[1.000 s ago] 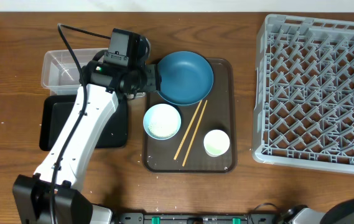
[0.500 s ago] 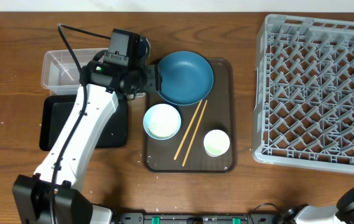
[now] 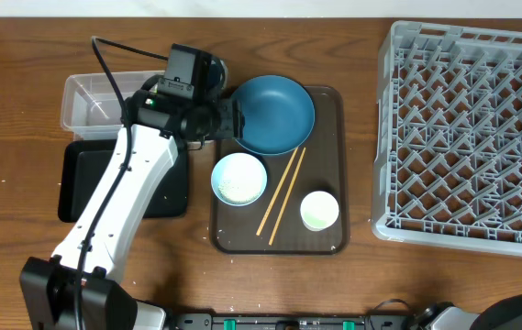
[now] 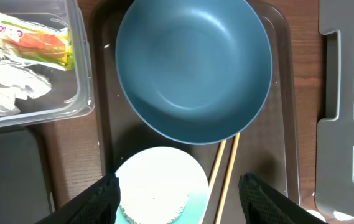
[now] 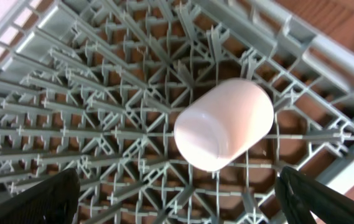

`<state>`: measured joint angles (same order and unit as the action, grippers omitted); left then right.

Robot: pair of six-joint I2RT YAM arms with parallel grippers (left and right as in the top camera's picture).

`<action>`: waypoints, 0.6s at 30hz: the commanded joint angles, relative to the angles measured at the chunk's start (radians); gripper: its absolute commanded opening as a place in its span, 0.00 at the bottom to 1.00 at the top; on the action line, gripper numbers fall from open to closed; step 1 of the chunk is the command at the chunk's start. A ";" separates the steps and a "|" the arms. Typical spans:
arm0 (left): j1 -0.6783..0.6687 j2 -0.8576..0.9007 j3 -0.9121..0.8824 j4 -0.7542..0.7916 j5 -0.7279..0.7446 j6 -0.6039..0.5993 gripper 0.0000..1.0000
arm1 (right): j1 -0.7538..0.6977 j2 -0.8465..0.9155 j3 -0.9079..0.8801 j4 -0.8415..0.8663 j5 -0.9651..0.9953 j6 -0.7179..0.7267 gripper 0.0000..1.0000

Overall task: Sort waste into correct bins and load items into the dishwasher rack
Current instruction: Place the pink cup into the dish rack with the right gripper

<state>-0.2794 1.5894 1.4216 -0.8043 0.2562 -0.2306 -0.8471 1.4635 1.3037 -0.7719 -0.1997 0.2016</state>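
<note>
The round blue plate lies at the back of the brown serving tray. My left gripper hovers open and empty over the plate's left edge. In the left wrist view its jaws stand wide apart over the white bowl holding rice, with the plate beyond. Two chopsticks and a whitish cup lie on the tray. The clear tub holds the wrapper and tissue. My right gripper is open above a whitish cup lying in the grey rack.
The black tray sits in front of the clear tub, left of the serving tray. The rack fills the right side of the table. The left arm's cable loops over the tub.
My left gripper has edged slightly right toward the plate. The dark part of the right arm at the overhead view's right edge has slipped out of view.
</note>
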 commanded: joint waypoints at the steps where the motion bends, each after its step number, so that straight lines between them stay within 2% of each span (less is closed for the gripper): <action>1: -0.002 0.004 -0.002 -0.003 0.005 0.013 0.64 | -0.002 0.006 0.007 -0.024 -0.011 0.011 0.96; 2: -0.002 0.004 -0.002 -0.003 0.005 0.013 0.64 | -0.003 0.007 0.007 -0.034 -0.010 0.010 0.91; 3: -0.002 0.004 -0.002 -0.003 0.005 0.013 0.64 | -0.003 0.008 0.007 -0.041 -0.010 0.005 0.79; 5: -0.002 0.004 -0.002 -0.002 0.004 0.013 0.64 | -0.003 0.011 0.005 -0.040 -0.010 0.003 0.35; 6: -0.002 0.004 -0.002 -0.002 0.005 0.013 0.64 | -0.002 0.014 0.003 -0.035 -0.011 0.003 0.25; 7: -0.002 0.004 -0.002 -0.002 0.005 0.013 0.64 | -0.002 0.020 0.003 -0.029 -0.011 0.003 0.19; 15: -0.002 0.004 -0.002 -0.003 0.005 0.013 0.64 | -0.003 0.120 0.003 0.018 -0.010 0.003 0.07; 18: -0.002 0.004 -0.002 -0.003 0.005 0.013 0.64 | -0.003 0.156 0.003 0.053 -0.007 0.003 0.07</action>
<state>-0.2806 1.5894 1.4216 -0.8047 0.2562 -0.2306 -0.8478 1.5948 1.3025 -0.7341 -0.2066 0.2016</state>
